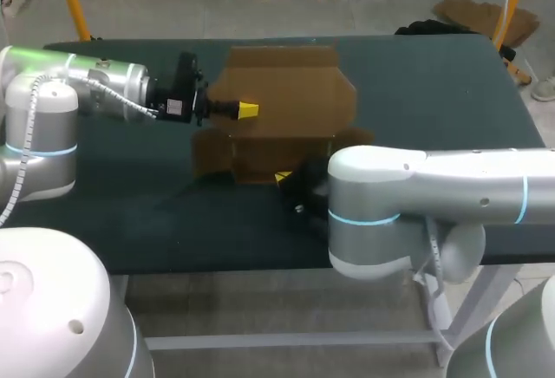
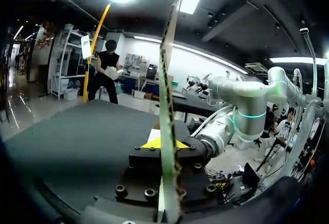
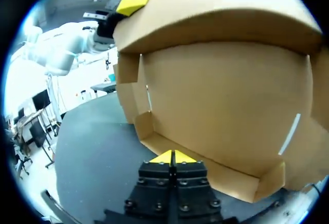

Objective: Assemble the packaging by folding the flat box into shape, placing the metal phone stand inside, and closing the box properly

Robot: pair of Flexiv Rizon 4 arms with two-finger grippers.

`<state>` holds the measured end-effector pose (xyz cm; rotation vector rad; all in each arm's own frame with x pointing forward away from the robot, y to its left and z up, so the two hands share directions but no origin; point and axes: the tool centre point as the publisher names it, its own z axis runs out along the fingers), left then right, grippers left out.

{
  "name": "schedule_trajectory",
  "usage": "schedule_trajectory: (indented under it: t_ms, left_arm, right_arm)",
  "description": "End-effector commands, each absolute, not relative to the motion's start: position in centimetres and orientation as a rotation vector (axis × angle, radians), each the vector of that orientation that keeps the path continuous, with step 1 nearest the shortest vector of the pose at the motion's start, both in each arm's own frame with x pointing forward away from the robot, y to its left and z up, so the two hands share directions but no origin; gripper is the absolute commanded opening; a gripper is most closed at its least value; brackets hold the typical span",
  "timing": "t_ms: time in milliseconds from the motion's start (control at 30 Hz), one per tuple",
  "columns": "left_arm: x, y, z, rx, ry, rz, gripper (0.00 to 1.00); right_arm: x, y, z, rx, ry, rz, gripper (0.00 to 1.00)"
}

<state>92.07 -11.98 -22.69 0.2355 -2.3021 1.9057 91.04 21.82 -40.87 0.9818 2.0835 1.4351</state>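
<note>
The half-folded cardboard box (image 1: 282,101) sat near the middle of the dark green table (image 1: 434,92), toward its far edge, with a broad panel held up and flaps spread at its sides. The left arm (image 1: 95,83) came in from the left, and the left gripper (image 1: 247,110) sat at the box's left side. In the left wrist view a thin cardboard panel (image 2: 167,80) stood edge-on and upright between its yellow fingertips (image 2: 149,143), which clamped it from both sides. The right arm (image 1: 434,192) crossed the near side of the table, and the right gripper (image 1: 284,177) sat at the box's near edge. In the right wrist view its two yellow tips were pressed together with no cardboard showing between them, just at the low front flap (image 3: 205,170). The box's large curved panel rose ahead of it.
</note>
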Motion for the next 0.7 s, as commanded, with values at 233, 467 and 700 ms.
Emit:
schedule_trajectory:
  t_ms: [233,467,700]
  left_arm:
    - [92.0,-11.9,-23.0,0.236,-2.303,1.904,0.00]
    - [92.0,-11.9,-23.0,0.236,-2.303,1.904,0.00]
    - [92.0,-11.9,-23.0,0.236,-2.303,1.904,0.00]
  right_arm:
    - [86.9,20.0,-39.0,0.928,2.043,1.535,0.00]
    - [84.8,18.2,-38.2,0.879,2.070,1.575,0.00]
    - [82.6,15.7,-37.5,0.806,2.132,1.565,0.00]
